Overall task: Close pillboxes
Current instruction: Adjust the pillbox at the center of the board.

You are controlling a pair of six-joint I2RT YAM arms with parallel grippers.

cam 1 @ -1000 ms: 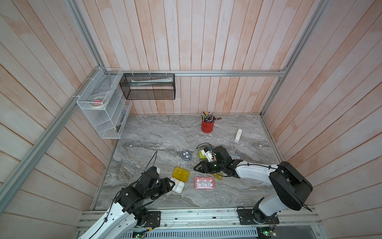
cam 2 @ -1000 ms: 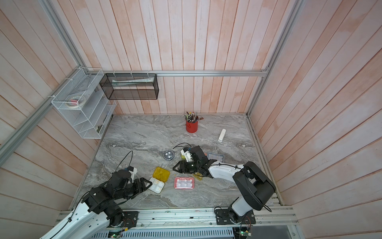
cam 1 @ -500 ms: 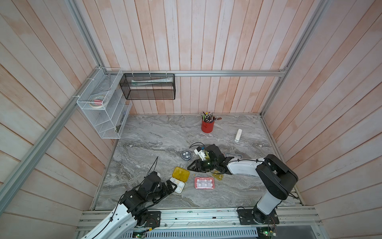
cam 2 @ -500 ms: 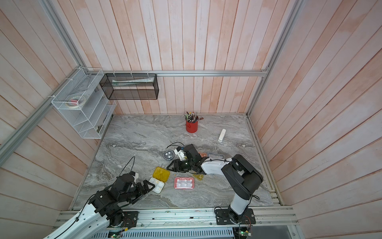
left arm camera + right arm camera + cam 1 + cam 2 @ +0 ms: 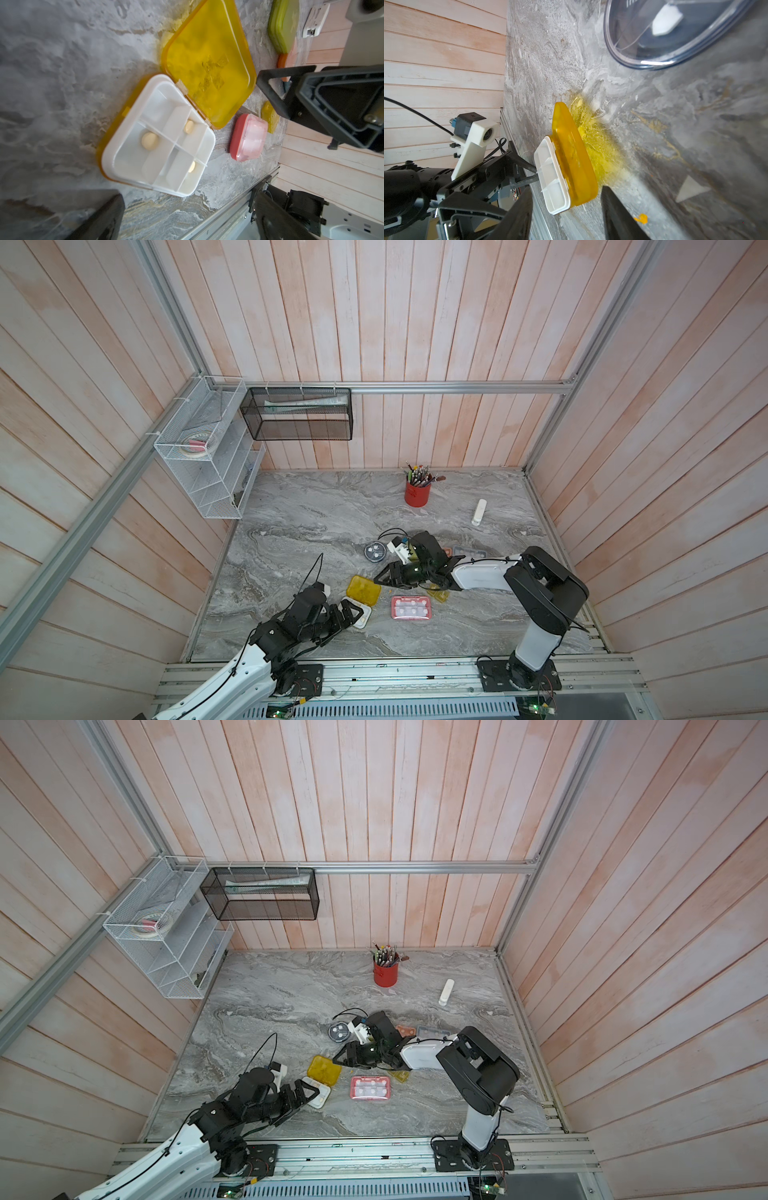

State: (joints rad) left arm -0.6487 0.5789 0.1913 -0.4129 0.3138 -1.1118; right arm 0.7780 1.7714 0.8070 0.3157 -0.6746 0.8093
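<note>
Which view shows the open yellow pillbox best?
Left wrist: the yellow pillbox is close up, lid open, with the white tray compartments and three pills visible. Both top views show it small and far. Right wrist sees it edge-on, tray interior mostly hidden.

counter [image 5: 332,510]: grey marbled veining
open pillbox [image 5: 158,143]: white tray, translucent yellow lid
closed pillbox [image 5: 410,608]: pink-red
round pillbox [image 5: 375,552]: dark, possibly navy-rimmed
cup [image 5: 417,495]: red

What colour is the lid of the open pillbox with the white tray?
Translucent yellow; the lid shows best in the left wrist view.
</note>
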